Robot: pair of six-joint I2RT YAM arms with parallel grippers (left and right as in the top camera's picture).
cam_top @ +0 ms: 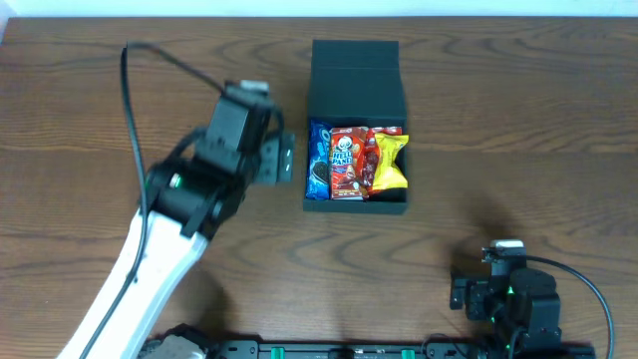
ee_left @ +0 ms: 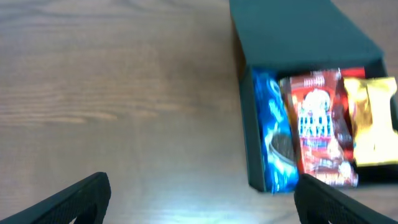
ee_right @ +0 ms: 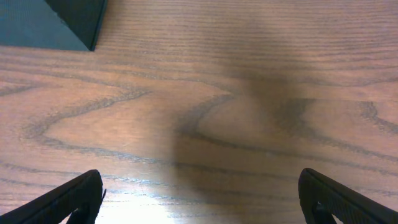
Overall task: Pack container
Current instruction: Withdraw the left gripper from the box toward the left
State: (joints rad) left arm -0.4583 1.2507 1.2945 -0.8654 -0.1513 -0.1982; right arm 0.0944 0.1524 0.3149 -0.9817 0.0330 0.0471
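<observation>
Teal-black container (cam_top: 355, 75) near the desk's far edge sits just right of the wide-open, empty left gripper (cam_top: 282, 160); right gripper (ee_right: 199, 193) likewise; writing on one red packet reads 'Hello Panda'.

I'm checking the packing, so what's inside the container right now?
The container holds four snack packets side by side: blue packet, two red packets, yellow packet. Anything beneath them is covered.

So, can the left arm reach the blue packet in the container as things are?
Likely yes. The open left claw sits just beside the container, on the side where the blue packet stands; the lid is folded back and nothing covers the packet.
</observation>
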